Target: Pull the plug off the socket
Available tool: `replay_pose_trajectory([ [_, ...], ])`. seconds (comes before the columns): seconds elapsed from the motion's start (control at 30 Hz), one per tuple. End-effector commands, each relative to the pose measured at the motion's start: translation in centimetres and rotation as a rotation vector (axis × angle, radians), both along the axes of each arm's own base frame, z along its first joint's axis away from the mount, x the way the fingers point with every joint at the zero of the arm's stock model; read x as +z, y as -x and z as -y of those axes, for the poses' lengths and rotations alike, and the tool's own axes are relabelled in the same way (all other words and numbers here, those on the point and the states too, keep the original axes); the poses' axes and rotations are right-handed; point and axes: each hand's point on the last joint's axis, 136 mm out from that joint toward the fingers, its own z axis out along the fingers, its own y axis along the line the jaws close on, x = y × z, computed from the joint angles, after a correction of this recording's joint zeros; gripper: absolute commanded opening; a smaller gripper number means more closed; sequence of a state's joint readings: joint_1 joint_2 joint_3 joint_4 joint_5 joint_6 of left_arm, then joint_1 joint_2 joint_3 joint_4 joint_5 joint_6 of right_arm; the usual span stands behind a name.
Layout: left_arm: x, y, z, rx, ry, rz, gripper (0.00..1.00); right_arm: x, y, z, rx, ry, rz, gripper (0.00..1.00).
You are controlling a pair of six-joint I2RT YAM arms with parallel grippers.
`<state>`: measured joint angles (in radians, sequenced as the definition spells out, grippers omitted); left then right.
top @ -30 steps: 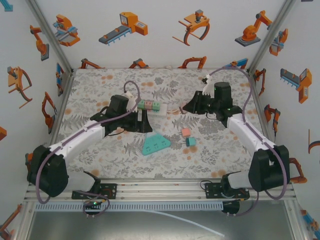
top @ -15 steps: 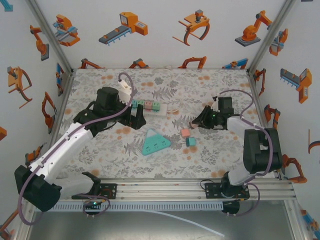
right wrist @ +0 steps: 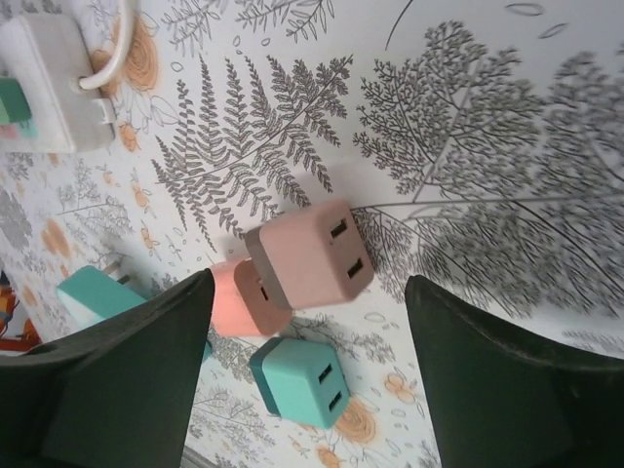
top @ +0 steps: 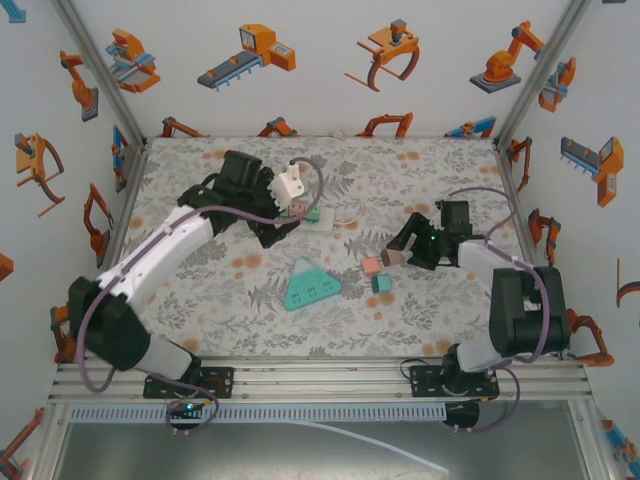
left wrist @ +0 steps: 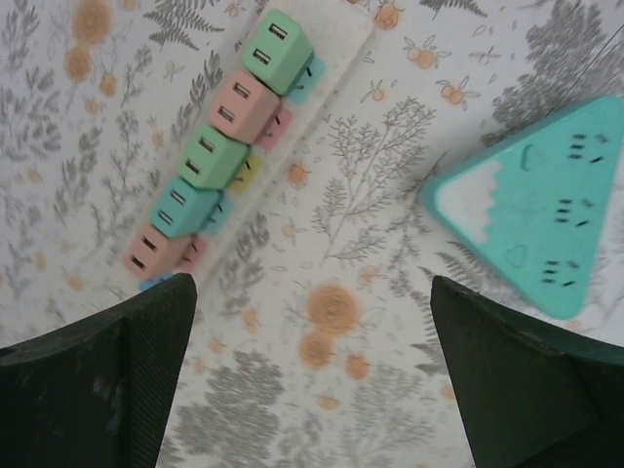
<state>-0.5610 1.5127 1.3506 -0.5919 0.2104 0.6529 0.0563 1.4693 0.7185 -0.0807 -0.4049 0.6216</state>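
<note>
A white power strip lies on the table with several plugs in a row on it: green, pink, green, teal and pink. My left gripper hangs open above the mat just beside the strip, holding nothing. My right gripper is open above loose plugs: a pink plug leaning on a salmon one, and a teal plug. From above, this gripper sits right of those plugs.
A teal triangular socket block lies in the middle of the mat, right of my left gripper. The strip's cable end is at its right. Printed walls enclose the table.
My right gripper moved from the strip's right end down to the loose plugs and now stands open over a pink plug. My left arm rose and turned over the strip.
</note>
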Motion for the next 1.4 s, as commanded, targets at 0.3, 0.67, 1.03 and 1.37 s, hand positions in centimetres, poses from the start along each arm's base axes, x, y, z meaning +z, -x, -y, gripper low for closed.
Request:
replay_pose_trajectory([
  [0.3,-9.8,-7.3,4.4,-0.325,-0.142,-0.095,0.97,13.6,3.9,2.6,0.078,0.253,0.379,0.73],
  [0.67,-15.9,-10.1,2.9,-0.257,-0.16,-0.156,0.97,17.4,6.1,2.3,0.144,0.292,0.468,0.73],
  [1.03,-18.4,-8.1,2.4,-0.255,-0.147,-0.266,0.75,18.9,5.6,1.8,0.146,0.26,0.473,0.71],
  [1.37,-17.2,-2.8,3.3,-0.131,-0.159,-0.435,0.62,18.9,5.0,1.3,0.164,0.242,0.496,0.71],
])
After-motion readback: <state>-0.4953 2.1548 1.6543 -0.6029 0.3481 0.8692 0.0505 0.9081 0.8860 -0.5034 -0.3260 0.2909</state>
